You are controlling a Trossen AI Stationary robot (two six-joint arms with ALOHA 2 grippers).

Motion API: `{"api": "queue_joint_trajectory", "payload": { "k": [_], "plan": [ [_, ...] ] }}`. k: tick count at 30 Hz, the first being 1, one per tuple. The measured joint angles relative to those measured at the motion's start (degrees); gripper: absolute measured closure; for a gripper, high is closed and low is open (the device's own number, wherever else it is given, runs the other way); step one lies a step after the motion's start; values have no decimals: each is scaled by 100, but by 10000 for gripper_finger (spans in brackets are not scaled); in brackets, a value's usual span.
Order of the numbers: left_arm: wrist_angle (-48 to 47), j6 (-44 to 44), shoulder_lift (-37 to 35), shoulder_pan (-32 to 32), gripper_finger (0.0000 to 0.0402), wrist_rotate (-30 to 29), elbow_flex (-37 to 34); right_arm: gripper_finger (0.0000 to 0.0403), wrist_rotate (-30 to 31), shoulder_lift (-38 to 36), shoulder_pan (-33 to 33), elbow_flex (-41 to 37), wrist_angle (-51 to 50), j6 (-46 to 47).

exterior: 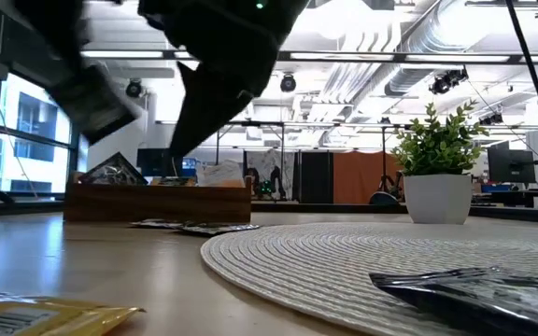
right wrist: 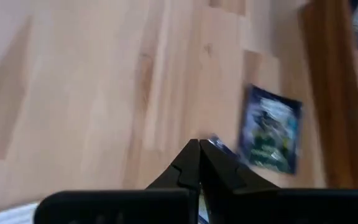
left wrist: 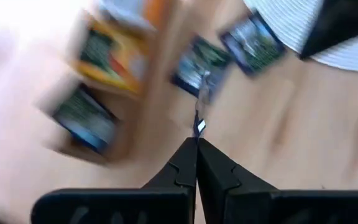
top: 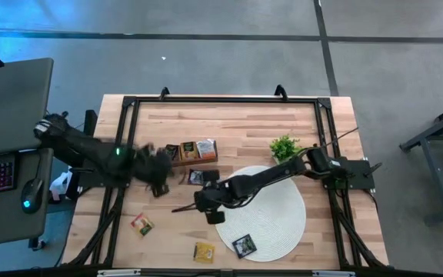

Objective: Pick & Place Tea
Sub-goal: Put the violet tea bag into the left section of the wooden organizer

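My left gripper is shut above the table just left of the brown divided tray, which holds several tea packets. Its wrist view looks down on two black packets lying flat by the white mat. My right gripper is shut low over the wood at the mat's left edge, with a black packet flat beyond its tips and the corner of another right beside them. More packets lie flat: red-green, yellow, black on the mat. My left gripper has a dark tea packet held between its shut tips. My right gripper's own finger hides where the packet corner meets it, so I cannot tell whether it touches.
A small green plant in a white pot stands at the mat's far edge. The round white mat fills the right middle of the table. A black frame runs round the table's edges. A desk with keyboard and mouse stands to the left.
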Motion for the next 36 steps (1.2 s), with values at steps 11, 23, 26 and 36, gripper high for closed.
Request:
{"api": "queue_joint_trajectory", "payload": {
  "k": [11,23,26,36],
  "plan": [
    [-820,2873,654,2417,401,288,275,400,169,-53,80,-648,188,17],
    [-823,3840,1668,2467,401,254,93,401,-97,-51,1,-835,302,263],
    [-870,3857,1911,2467,401,55,91,401,-139,-51,5,-835,362,254],
    [-381,4290,2368,2465,401,-298,105,398,-246,-51,5,-833,477,224]
  ]
}}
